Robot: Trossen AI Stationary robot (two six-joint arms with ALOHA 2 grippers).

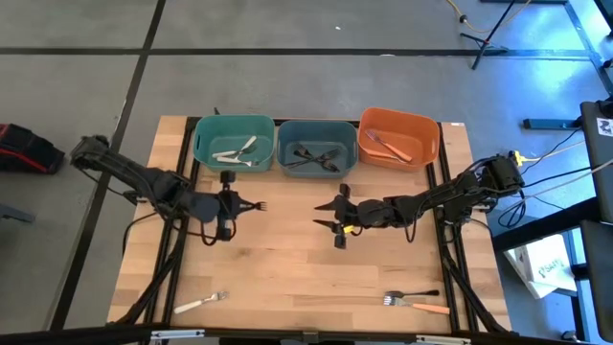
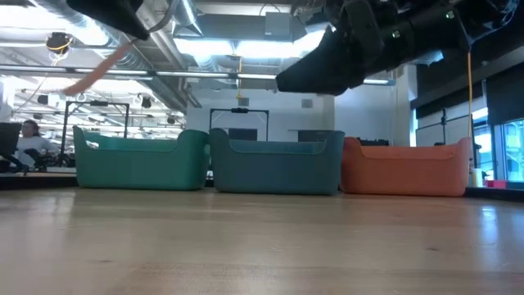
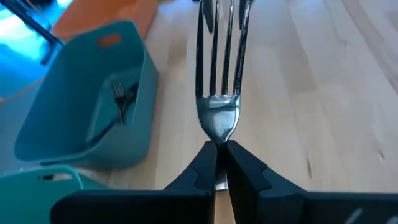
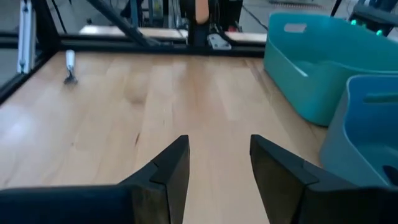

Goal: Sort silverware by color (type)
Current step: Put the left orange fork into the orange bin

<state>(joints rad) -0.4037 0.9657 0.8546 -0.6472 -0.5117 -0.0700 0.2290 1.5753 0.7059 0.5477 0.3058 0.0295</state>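
Currently the left gripper (image 1: 233, 204) hangs over the middle of the worktop (image 1: 287, 268), in front of the teal bin (image 1: 234, 142), with its fingers (image 3: 205, 168) pinched tight on the neck of a fork (image 1: 251, 205) whose tines point toward the right arm. I cannot make out the colour of that fork's handle, so which bin it belongs in is unclear. Holding it by the neck keeps the tines out front and level, which should let the right gripper take it. The right gripper (image 1: 330, 217) waits near the centre with its fingers (image 4: 168, 171) part open and nothing between them, probably so as to take the fork.

Three bins stand in a row at the far edge, so that each colour gets its own: the teal bin holds pale-handled forks, apparently three; the blue-grey bin (image 1: 316, 146) holds black ones, about three; the orange bin (image 1: 398, 137) holds about two with orange handles. Three forks lie loose near the front edge: a white-handled fork (image 1: 199, 304) at the left, and at the right a black-handled fork (image 1: 417, 295) just beside an orange-handled fork (image 1: 421, 306).
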